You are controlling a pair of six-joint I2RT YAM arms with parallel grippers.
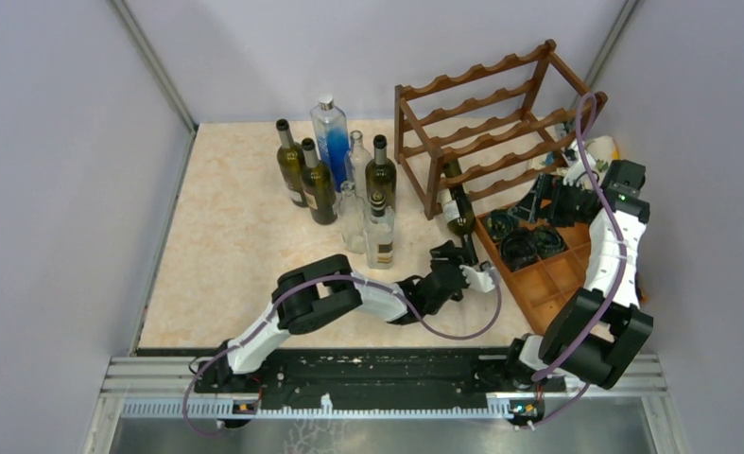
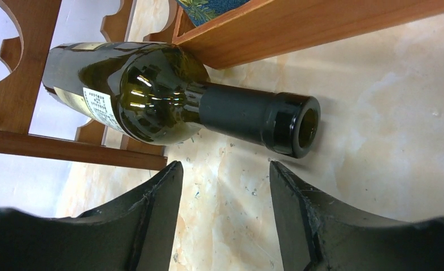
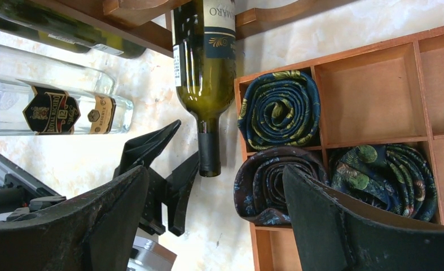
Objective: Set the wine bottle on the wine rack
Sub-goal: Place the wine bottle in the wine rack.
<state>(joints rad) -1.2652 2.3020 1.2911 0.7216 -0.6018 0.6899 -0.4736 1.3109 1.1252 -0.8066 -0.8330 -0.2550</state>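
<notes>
Looked down on a pale, cream-marbled tabletop (image 1: 235, 236), shut in by plain lilac-grey walls (image 1: 56, 189) on three sides. Found the wine rack (image 1: 476, 71) toward the far right of it, close to the back wall. Noted the wine bottle (image 1: 458, 210) lying in the rack's lowest tier at its left end, neck poking out of the rack's near side, low over the marbled top. Saw the left gripper (image 2: 225, 169) just off the rack's near side, beside the bottle's mouth, jaws apart and clear of the glass. Saw the right gripper (image 3: 215, 169) spread wide and empty in front of the rack's right half, above a wooden tray (image 1: 562, 274) with rolled ties (image 3: 278, 101). Counted a huddle of upright bottles (image 1: 335, 180) left of the rack. Spotted small specks and scuffs on the surface under the bottle's neck.
</notes>
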